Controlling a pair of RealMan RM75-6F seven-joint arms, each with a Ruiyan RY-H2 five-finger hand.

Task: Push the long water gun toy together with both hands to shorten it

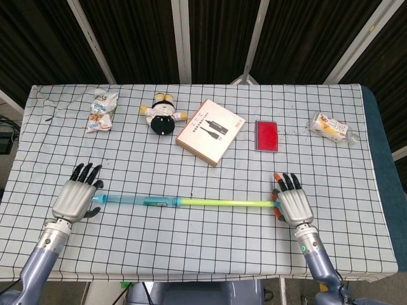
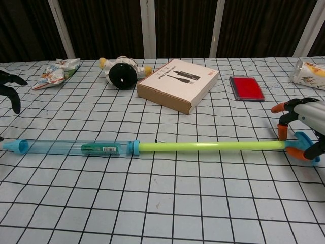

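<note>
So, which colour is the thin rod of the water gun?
The rod is yellow-green, clearest in the chest view.

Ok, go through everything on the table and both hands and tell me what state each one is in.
water gun toy: lying flat, still extended
left hand: open, at the blue nozzle end
right hand: closed on the handle end
cardboard box: closed, lying flat
red case: closed, flat
plush toy: lying down
left snack packet: crumpled
right snack packet: lying on its side
</note>
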